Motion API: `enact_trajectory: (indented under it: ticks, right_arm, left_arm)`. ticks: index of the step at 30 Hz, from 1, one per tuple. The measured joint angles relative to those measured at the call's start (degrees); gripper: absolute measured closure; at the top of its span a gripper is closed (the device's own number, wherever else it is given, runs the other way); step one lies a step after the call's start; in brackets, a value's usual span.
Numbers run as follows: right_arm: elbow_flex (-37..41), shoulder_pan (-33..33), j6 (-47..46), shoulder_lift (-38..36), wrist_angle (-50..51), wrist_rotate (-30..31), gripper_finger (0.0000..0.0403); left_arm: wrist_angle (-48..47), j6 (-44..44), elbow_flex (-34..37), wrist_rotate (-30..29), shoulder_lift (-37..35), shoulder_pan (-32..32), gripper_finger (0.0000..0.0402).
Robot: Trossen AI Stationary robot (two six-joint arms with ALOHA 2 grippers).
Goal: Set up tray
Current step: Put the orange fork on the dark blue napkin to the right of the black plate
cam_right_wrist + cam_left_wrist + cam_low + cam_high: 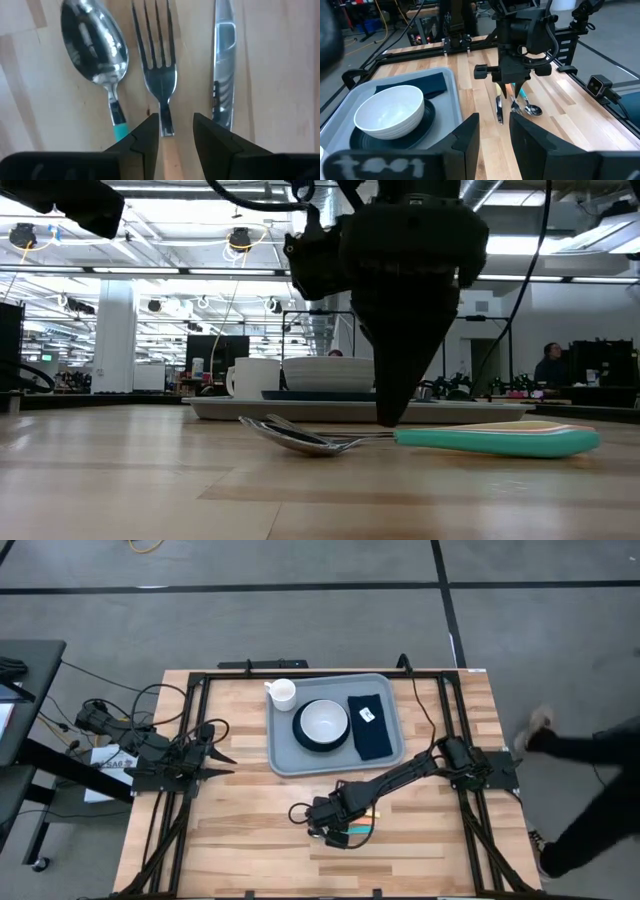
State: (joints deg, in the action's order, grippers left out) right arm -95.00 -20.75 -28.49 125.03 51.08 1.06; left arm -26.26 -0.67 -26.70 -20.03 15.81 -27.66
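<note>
A grey-blue tray (283,755) sits on the wooden desk (240,830) towards its far edge, about midway between the side edges; on the tray a white bowl (324,722) rests on a dark round plate (304,740); a white mug (283,693) stands in the tray's far left corner; a dark folded napkin (371,730) lies along its right side, a small white tag on top. Nearer the desk's front edge, off the tray, a spoon (95,40), a fork (159,60) and a knife (223,60) lie side by side; the right hand (173,132) hangs just above the fork's handle, fingers a little apart, holding nothing. The left hand (222,762) waits at the desk's left edge, fingers slightly apart, empty.
</note>
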Motion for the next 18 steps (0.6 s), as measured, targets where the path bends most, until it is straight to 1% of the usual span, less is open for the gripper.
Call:
enact_trajectory:
  ticks: [18]
  right_arm:
    - [-0.04, -0.13, 0.00, -0.07, -0.58, 0.49, 0.0291]
  left_arm:
    - [0.00, 0.00, 0.00, -0.11, 0.00, -0.01, 0.0305]
